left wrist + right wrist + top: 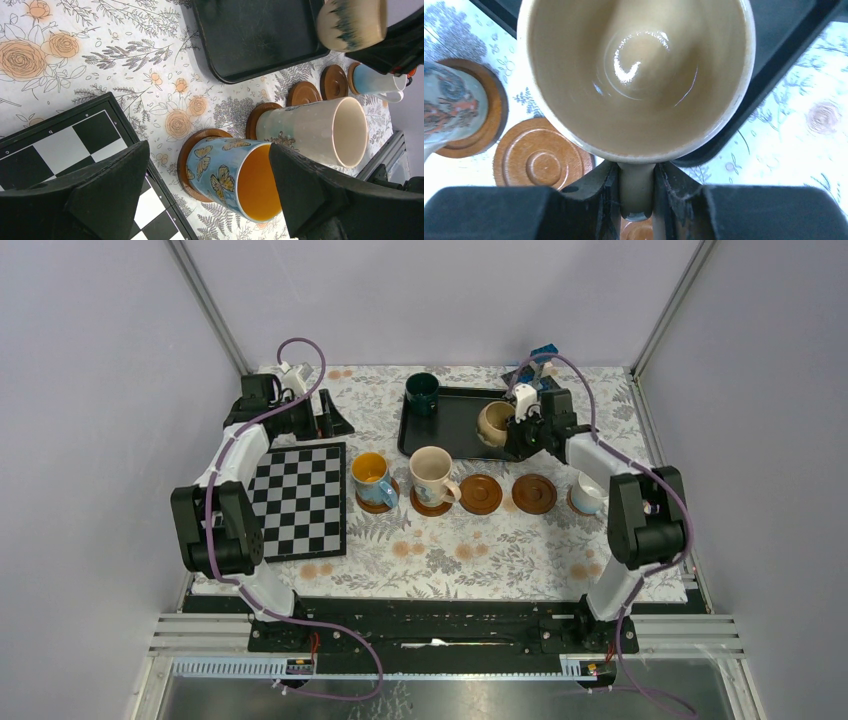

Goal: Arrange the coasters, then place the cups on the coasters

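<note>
**Top external view.** The right tool (515, 428) grips the beige cup (493, 423) over the right end of the black tray (455, 435). A dark green cup (422, 393) stands upright in the tray's far left corner. In front of the tray, five coasters lie in a row on the surface (460, 555). From the left:
- the blue cup with yellow inside (372, 478) stands on the first
- the tall cream cup (432, 475) stands on the second
- the third coaster (481, 493) and fourth coaster (534, 493) are bare
- the white-and-pale-blue cup (587, 495) stands on the fifth, beside the right arm

The left tool (328, 418) hangs at the far left, beyond the chessboard (298, 500).

**Left wrist view.** The left tool's fingers (100, 195) stand wide apart – nothing lies between them. The blue and cream cups sit side by side on their coasters, with the chessboard's corner just beside the blue one.

**Right wrist view.** The right tool is closed narrowly on the handle (636, 192) of the beige cup – one finger on each side. The cup's mouth faces the camera. One bare coaster lies below the cup, just outside the tray rim.
</note>
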### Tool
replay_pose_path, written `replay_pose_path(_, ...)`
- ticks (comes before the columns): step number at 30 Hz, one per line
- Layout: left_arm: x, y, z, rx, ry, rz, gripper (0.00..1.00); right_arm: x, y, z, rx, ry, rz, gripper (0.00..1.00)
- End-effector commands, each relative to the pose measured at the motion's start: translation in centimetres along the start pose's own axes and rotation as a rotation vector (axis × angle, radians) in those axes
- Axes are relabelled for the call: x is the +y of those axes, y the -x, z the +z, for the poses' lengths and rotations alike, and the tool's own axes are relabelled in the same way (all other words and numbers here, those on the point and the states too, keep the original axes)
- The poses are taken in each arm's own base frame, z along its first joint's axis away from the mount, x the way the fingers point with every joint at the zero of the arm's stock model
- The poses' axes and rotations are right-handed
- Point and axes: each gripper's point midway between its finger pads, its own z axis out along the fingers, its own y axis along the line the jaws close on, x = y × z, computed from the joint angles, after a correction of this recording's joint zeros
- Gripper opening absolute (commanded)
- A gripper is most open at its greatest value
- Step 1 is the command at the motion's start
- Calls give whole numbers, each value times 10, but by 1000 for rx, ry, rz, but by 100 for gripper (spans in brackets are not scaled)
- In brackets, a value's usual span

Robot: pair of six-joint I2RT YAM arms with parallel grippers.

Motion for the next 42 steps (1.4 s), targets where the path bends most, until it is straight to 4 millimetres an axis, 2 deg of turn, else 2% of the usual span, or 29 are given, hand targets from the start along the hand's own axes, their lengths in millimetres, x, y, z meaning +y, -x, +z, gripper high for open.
replay_pose_path(1,-20,14,-17,-58,-39,76,99,1,71,-57,-257,-87,12,0)
replay_pose_path(3,-21,12,-18,-57,-41,78,99,8,54,-68,-219,-92,35,0)
replay_pose_path(7,-22,8,-19,-51,-44,75,99,23,6,-89,-94,-98,50,0)
replay_pose_path(10,-23,5,-19,-47,-48,72,99,32,-19,-103,-20,-86,28,0)
replay_pose_path(16,-23,7,-18,-47,-53,69,99,28,-59,-114,106,-127,1,0)
replay_pose_path(20,-24,10,-18,-54,-53,71,99,22,-70,-112,124,-139,7,0)
replay_pose_path(25,-24,13,-20,-63,-46,84,99,5,-87,-109,162,-169,35,0)
replay_pose_path(29,-24,13,-20,-64,-45,90,99,-2,-94,-111,170,-183,37,0)
replay_pose_path(42,-22,8,-18,-52,-45,67,99,1,-114,-101,196,-159,68,0)
